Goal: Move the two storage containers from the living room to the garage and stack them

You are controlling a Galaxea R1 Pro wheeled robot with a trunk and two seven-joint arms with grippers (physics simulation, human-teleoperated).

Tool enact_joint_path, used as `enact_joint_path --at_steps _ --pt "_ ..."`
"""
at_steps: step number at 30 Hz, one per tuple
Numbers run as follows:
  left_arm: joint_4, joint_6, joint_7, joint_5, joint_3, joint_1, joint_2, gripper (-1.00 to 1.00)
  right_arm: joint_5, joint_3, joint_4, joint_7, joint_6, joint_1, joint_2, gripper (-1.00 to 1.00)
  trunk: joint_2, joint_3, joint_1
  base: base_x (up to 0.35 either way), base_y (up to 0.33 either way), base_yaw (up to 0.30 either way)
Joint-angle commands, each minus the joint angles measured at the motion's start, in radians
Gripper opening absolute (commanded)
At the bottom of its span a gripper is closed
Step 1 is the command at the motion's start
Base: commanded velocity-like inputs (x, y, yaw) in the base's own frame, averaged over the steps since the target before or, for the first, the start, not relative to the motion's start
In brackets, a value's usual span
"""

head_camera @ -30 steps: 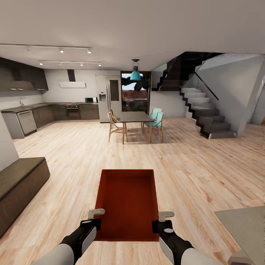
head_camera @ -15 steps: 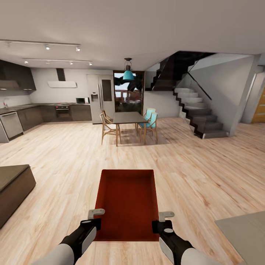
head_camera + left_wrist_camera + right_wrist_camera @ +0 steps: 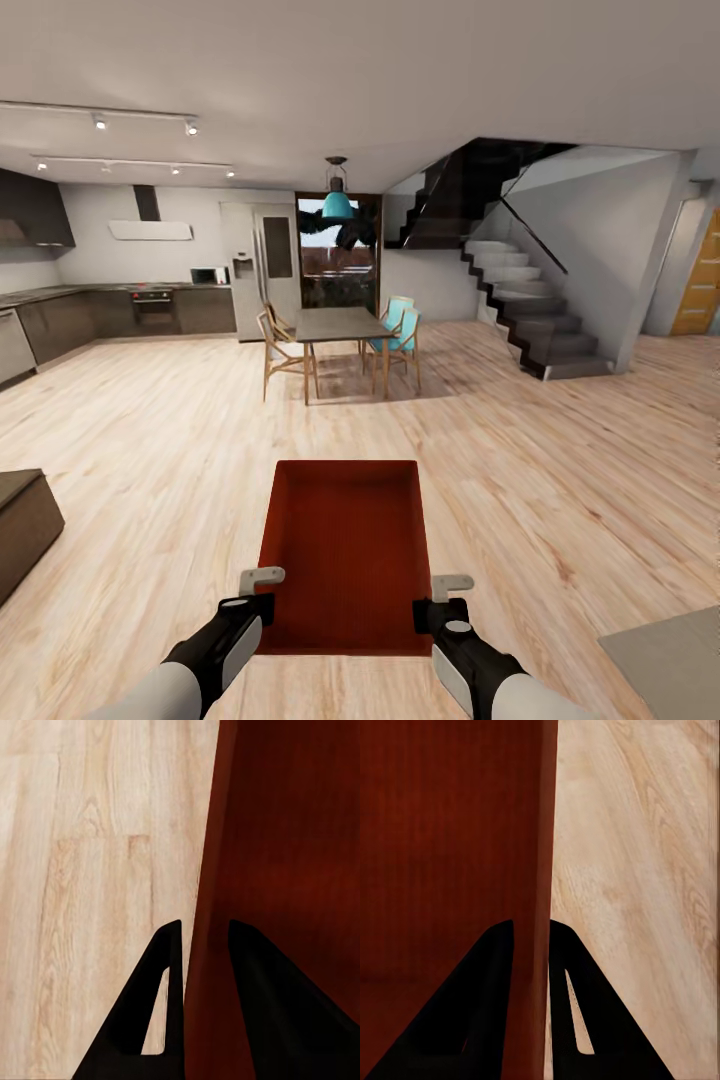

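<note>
Red-orange and open on top, the storage container (image 3: 345,550) hangs in front of me, held up over the light wood floor (image 3: 560,470) between my two arms. My left gripper (image 3: 262,592) pinches the box's left wall. In the left wrist view, one dark finger (image 3: 161,1012) sits outside the wall and the other sits inside, both pressed against it. My right gripper (image 3: 440,598) does the same on the right wall, and the right wrist view shows a finger (image 3: 574,1012) on each side of that thin red edge (image 3: 542,870). So both grippers are clamped tight on the box.

Past the box I can see a dining table (image 3: 342,325) with wooden and blue chairs. A kitchen (image 3: 130,300) runs along the far left. Grey stairs (image 3: 530,310) climb up on the right, and a wooden door (image 3: 700,275) stands at the far right edge.
</note>
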Motion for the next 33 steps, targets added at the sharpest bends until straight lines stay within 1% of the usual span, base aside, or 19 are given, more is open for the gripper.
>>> enact_joint_path --at_steps 1,10,24,33 --pt "-0.005 -0.05 0.012 -0.016 -0.008 0.0 0.005 -1.0 -0.07 -0.041 0.003 -0.006 -0.005 -0.002 -0.017 -1.0 -0.001 -0.001 0.001 0.322 0.0 -0.101" --pt "-0.005 -0.05 0.012 -0.016 -0.008 0.0 0.005 -1.0 -0.069 -0.041 0.003 -0.006 -0.006 -0.002 -0.016 -1.0 -0.001 0.0 0.001 0.321 0.0 -0.032" --pt "-0.005 -0.048 0.012 -0.014 -0.007 0.0 0.005 -1.0 -0.07 -0.042 0.003 -0.006 -0.006 -0.002 -0.015 -1.0 -0.001 0.0 0.001 0.321 0.0 -0.256" --pt "-0.005 -0.047 0.011 -0.014 -0.005 -0.001 0.005 -1.0 -0.07 -0.042 0.003 -0.006 -0.005 -0.002 -0.017 -1.0 -0.001 0.0 0.001 0.322 0.083 -0.045"
